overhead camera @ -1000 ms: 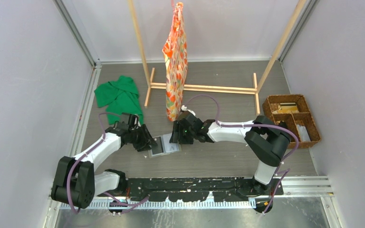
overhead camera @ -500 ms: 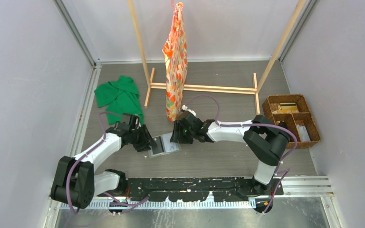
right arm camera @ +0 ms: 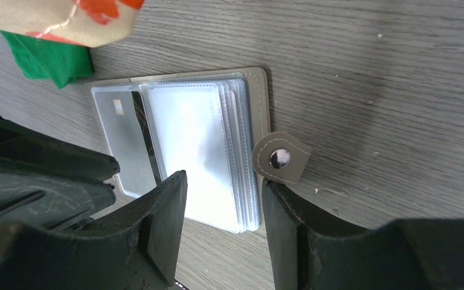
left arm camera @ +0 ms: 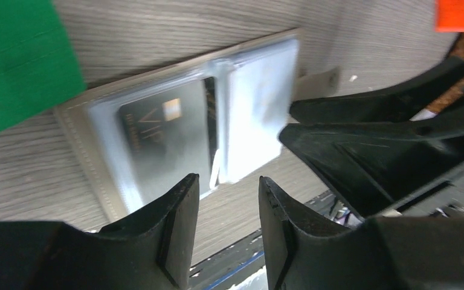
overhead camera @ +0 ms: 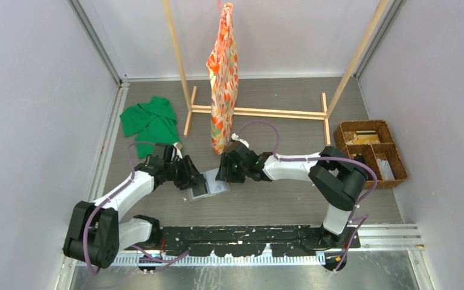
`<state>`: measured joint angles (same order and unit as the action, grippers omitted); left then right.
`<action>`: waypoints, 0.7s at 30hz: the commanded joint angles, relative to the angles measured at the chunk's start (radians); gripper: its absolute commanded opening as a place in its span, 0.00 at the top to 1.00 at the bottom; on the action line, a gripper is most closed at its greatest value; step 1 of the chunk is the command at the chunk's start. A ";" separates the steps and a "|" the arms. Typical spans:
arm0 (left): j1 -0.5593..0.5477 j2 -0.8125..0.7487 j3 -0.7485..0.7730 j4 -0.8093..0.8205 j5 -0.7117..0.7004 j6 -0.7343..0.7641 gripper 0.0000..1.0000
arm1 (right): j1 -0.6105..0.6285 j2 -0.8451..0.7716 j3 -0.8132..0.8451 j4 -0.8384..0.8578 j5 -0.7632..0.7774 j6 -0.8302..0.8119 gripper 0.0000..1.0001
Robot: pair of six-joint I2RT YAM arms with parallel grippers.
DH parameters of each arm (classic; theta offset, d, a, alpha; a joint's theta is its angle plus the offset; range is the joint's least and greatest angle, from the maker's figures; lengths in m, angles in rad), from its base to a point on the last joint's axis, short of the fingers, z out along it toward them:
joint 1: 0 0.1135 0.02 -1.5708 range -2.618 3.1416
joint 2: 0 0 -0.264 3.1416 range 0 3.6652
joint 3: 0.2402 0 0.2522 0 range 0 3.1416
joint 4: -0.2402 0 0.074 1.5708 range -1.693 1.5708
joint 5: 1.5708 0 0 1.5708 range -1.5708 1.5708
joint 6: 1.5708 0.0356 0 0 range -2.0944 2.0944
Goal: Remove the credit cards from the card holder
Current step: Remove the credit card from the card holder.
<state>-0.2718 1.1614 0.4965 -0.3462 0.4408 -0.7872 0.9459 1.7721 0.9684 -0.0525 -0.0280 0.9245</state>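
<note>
Open card holder [right arm camera: 187,130] lying flat on the wood-grain worktop [right arm camera: 386,78] between the two arms. From above we see only part of it, since both end effectors overlap its ends, and we cannot tell whether any fingertip touches it. The cover is grey and stitched, with a rounded snap tab [right arm camera: 281,158] bearing a metal stud; the leaves are glossy translucent plastic. Through the pocket nearest the left arm we see a dark card [left arm camera: 157,136] with a gold chip, marked "VIP", its smaller print blurred. The left end effector [left arm camera: 226,184] is spread above the holder's edge, gripping nothing; the right end effector [right arm camera: 223,181] is likewise spread over the leaves. Since a second ago the left end effector has advanced over the holder.
</note>
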 commanded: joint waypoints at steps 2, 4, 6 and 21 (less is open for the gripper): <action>-0.004 -0.040 0.016 0.092 0.094 -0.027 0.58 | 0.000 0.021 -0.016 0.025 0.001 0.015 0.46; -0.004 -0.053 0.042 0.025 0.035 -0.021 0.58 | 0.001 0.020 -0.016 0.025 -0.001 0.015 0.46; -0.004 -0.080 0.064 -0.065 -0.061 -0.012 0.58 | 0.000 0.021 -0.016 0.025 -0.001 0.015 0.46; -0.004 -0.017 0.068 -0.166 -0.182 0.040 0.57 | 0.000 0.021 -0.019 0.016 -0.007 0.009 0.46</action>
<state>-0.2733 1.1358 0.5636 -0.4999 0.2806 -0.7727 0.9451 1.7741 0.9657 -0.0422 -0.0334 0.9283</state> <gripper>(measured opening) 0.431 0.540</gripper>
